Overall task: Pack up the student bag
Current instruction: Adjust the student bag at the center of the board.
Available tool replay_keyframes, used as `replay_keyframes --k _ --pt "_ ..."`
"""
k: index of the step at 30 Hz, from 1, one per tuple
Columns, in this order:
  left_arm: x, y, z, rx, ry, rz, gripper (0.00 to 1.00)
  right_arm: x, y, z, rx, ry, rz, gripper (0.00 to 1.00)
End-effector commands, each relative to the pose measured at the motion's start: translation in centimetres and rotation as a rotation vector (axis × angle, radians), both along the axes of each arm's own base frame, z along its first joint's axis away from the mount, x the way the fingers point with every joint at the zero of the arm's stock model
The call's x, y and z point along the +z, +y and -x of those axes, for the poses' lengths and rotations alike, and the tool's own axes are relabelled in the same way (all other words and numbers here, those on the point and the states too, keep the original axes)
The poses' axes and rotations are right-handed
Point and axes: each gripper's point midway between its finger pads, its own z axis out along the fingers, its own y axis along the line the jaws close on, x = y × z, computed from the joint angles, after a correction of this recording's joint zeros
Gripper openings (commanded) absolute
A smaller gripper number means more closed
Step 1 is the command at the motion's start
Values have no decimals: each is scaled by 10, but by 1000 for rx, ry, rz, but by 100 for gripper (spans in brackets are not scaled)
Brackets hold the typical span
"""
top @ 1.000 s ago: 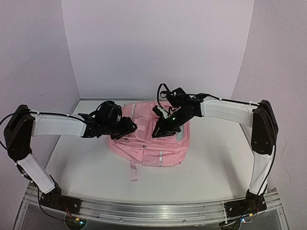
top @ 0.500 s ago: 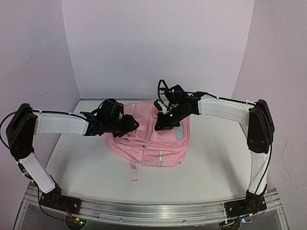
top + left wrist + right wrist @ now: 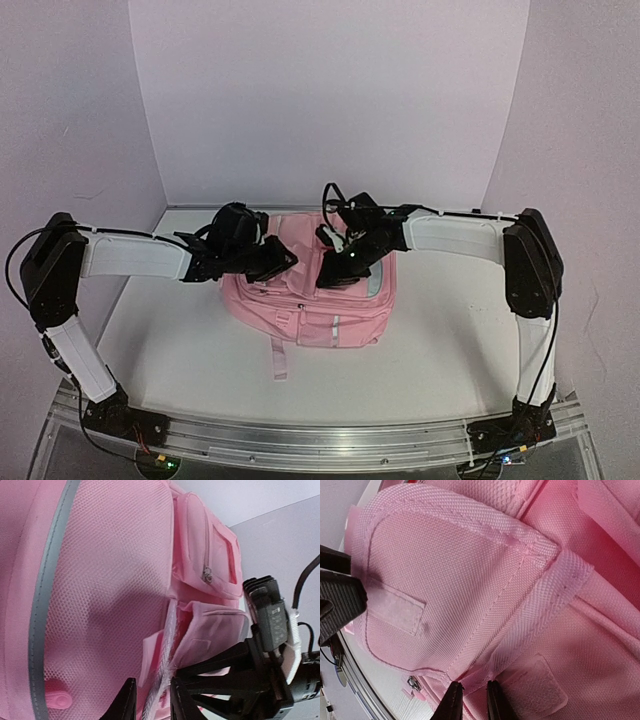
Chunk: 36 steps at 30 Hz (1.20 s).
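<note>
Wrist views only: left gripper (image 3: 150,700) and right gripper (image 3: 472,697) are each nearly closed, pinching front-pocket fabric of the student bag (image 3: 310,310). Top view: bag lies flat mid table (image 3: 450,340), lilac walls (image 3: 330,100) around it.

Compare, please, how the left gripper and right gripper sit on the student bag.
The left gripper meets the student bag at its left side, by the mesh panel; the right gripper sits over its front middle. The left gripper pinches a pocket edge; the right gripper, a pocket flap. Both grip pink fabric.
</note>
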Motion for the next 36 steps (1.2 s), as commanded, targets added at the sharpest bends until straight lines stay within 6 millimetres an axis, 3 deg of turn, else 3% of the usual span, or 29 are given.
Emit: replay_keyframes --k 1,4,6,8,11,16,20,23,27,36 --pt "37 -22 -12 -59 -81 104 13 13 -6 13 36 12 -3 20" --pt "37 -27 -12 -75 -78 118 2 62 -10 5 65 -90 -71 27" --pt "37 -28 -12 -74 -75 129 1 99 -21 -2 52 -152 -123 36" --pt "38 -27 -12 -70 -76 137 2 120 -33 -6 41 -165 -160 43" --pt "36 -26 -11 -67 -75 134 11 136 -57 -11 10 -172 -177 48" --pt "30 -24 -5 -71 -59 124 19 125 -112 -21 -73 -139 -125 60" --pt "29 -26 1 -88 -55 117 18 100 -152 -26 -120 -126 -44 67" --pt "30 -28 6 -92 -67 109 12 80 -174 -25 -141 -67 -21 69" --pt "29 -30 8 -89 -67 116 3 57 -181 -13 -115 -2 -9 70" --pt "30 -58 7 -152 -90 134 0 27 -158 4 -67 199 -124 62"
